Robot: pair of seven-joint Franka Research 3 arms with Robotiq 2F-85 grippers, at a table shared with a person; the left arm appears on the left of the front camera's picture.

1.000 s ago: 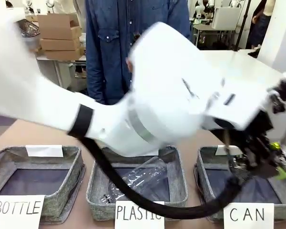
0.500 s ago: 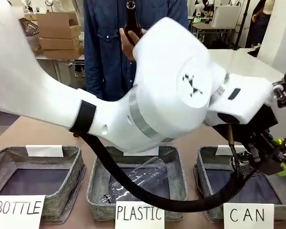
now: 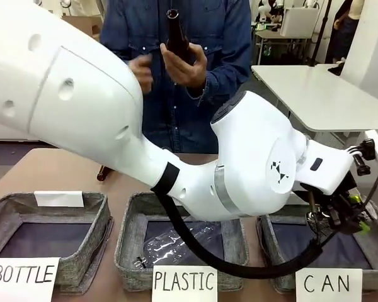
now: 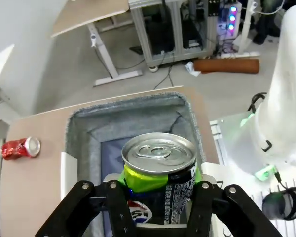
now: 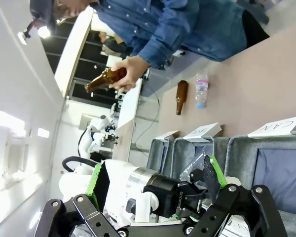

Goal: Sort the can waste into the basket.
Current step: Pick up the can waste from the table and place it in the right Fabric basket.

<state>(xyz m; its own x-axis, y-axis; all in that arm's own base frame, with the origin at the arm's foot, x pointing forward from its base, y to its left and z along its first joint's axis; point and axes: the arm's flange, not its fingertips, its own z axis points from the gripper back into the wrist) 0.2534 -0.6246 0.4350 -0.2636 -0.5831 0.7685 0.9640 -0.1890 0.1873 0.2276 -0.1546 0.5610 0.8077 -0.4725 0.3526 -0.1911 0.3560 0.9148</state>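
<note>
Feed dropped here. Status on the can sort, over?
Left gripper shut on black can, over CAN basket. Right gripper open. Red can on table. Nothing blocking.

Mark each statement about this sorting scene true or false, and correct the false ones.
1. The left gripper is shut on the black can. True.
2. The black can hangs over the CAN basket. True.
3. The red can lies inside the CAN basket. False: it lies on the table beside it.
4. The person's hand holds a clear plastic bottle. False: it holds a brown glass bottle.
5. The right gripper grips a can. False: its jaws stand open, holding nothing.
</note>
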